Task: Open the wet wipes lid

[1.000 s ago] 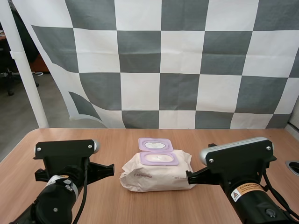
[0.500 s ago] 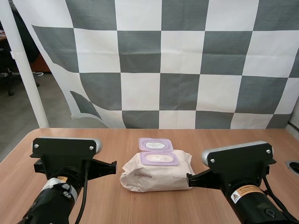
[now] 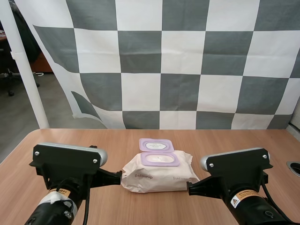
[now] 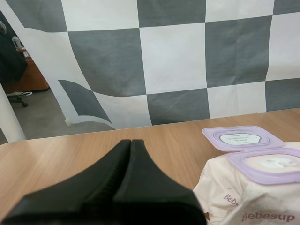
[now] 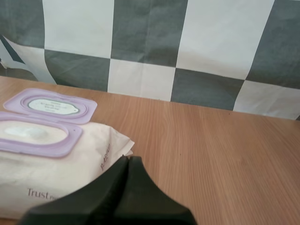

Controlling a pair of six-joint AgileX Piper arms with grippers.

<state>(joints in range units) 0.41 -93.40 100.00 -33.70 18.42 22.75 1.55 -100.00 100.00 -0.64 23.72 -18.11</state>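
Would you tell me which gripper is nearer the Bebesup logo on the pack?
Left. The left gripper is beside the pack end bearing the logo; the right gripper is at the opposite end.

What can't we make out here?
- High view: whether the jaws touch the wet wipes pack; the arms cover its near corners.
- Print on the lid: too small to read.
- Wrist views: pack cut off by the frame edge, partly behind the shut jaws.
- High view: dark round thing at the table's right edge, cut off.
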